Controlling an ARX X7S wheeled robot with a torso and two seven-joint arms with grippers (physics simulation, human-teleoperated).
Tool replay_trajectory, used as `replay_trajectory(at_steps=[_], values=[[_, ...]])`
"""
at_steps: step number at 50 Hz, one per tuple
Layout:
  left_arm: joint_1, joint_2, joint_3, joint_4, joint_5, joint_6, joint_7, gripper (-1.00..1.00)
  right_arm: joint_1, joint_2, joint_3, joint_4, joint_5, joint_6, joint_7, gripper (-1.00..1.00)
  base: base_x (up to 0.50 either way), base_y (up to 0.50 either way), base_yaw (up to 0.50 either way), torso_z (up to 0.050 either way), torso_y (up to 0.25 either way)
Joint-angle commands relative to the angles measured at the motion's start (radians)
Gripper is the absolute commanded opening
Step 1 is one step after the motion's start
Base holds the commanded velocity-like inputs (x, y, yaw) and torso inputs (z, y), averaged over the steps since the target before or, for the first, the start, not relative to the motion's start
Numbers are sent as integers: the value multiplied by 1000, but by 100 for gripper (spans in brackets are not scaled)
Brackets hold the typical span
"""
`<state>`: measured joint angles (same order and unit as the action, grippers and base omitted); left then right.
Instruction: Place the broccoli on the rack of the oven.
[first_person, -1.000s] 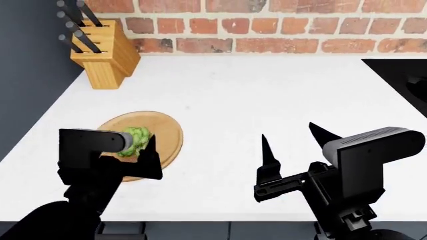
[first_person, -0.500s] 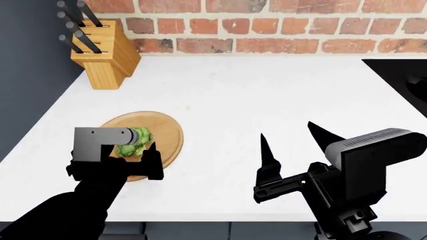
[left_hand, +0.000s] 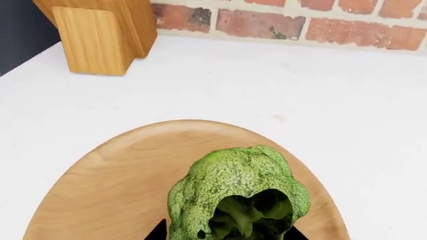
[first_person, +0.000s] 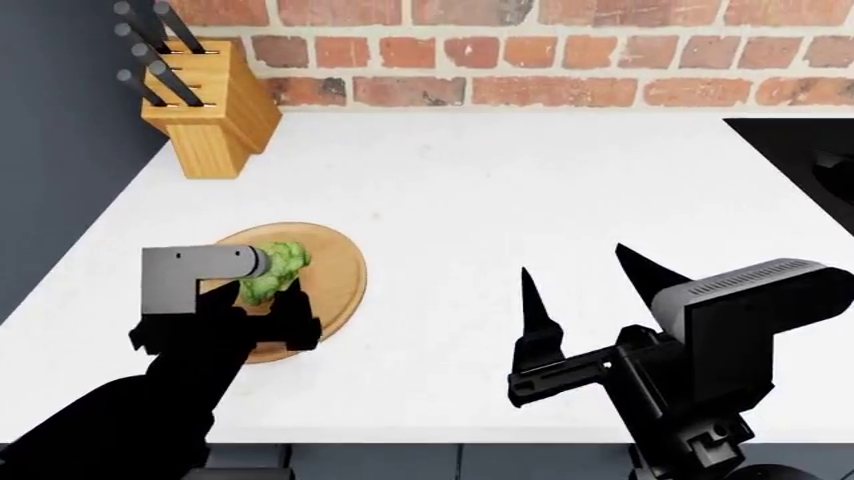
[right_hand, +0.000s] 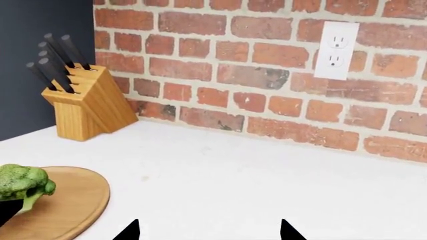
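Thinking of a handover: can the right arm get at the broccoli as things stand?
Probably yes. The counter between the right gripper and the broccoli is bare, but the left gripper already holds the broccoli just above the wooden board, crowding any approach.

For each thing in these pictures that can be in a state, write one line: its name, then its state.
broccoli: lifted off the board, held between the left gripper's fingers
left gripper: shut on the broccoli, above the board
right gripper: open, holding nothing, over bare counter
cutting board: lying flat on the counter
knife block: upright by the brick wall, knives slotted in
wall socket: nothing plugged in
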<state>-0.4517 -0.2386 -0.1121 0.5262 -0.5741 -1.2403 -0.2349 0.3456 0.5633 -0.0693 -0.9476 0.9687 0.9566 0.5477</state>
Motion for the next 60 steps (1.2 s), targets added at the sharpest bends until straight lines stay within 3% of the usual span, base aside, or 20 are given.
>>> replay_trajectory(at_steps=[1, 13, 21, 26, 60], values=[[-8, 16, -80, 92, -76, 4, 3, -100, -4, 2, -10, 2, -8, -15, -1, 100, 0, 0, 0, 0, 0], [9, 25, -190, 202, -178, 2, 30, -100, -50, 6, -25, -24, -57, -69, -14, 100, 0, 0, 0, 0, 1], [60, 7, -178, 253, -167, 82, 67, -100, -90, 10, -13, -34, -95, -155, -58, 100, 0, 0, 0, 0, 0], [63, 5, -178, 263, -177, 87, 70, -100, -63, 17, -36, -23, -82, -118, -44, 100, -55, 0, 0, 0, 0], [64, -7, -170, 262, -214, 88, 50, -100, -94, 41, -51, -36, -88, -160, -16, 100, -498, 0, 0, 0, 0]])
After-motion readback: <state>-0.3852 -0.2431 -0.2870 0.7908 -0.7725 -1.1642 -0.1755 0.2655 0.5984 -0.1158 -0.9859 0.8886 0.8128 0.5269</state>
